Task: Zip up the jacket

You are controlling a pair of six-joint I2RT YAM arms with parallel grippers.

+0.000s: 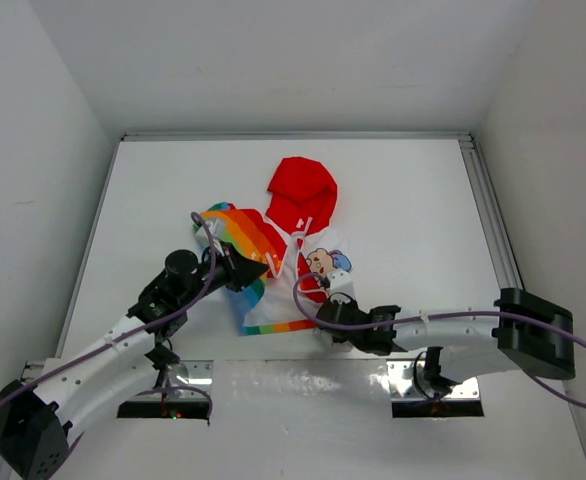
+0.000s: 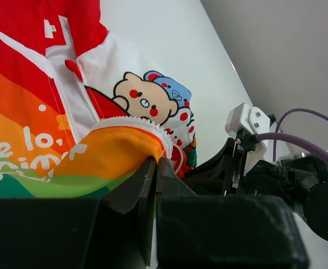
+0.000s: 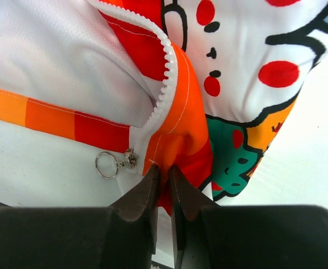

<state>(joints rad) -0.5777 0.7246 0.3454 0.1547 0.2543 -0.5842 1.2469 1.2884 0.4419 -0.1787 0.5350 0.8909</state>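
The jacket (image 1: 285,232) lies on the white table, red hood (image 1: 301,190) toward the back and rainbow-striped panel (image 1: 245,232) on the left. My left gripper (image 1: 241,272) is shut on the orange, zipper-toothed edge of the striped panel (image 2: 125,147), its tips (image 2: 156,161) pressed together over the fabric. At the bottom hem my right gripper (image 1: 323,312) pinches the orange-red corner of the cartoon-print front (image 3: 178,140), the jaws (image 3: 163,170) nearly closed on cloth. The zipper slider with its metal ring (image 3: 111,164) rests just left of those tips. The zipper stands apart.
The right arm's wrist and purple cable (image 2: 298,140) sit close to the left gripper's right. An aluminium rail (image 1: 493,220) runs along the table's right edge, and white walls enclose the table on three sides.
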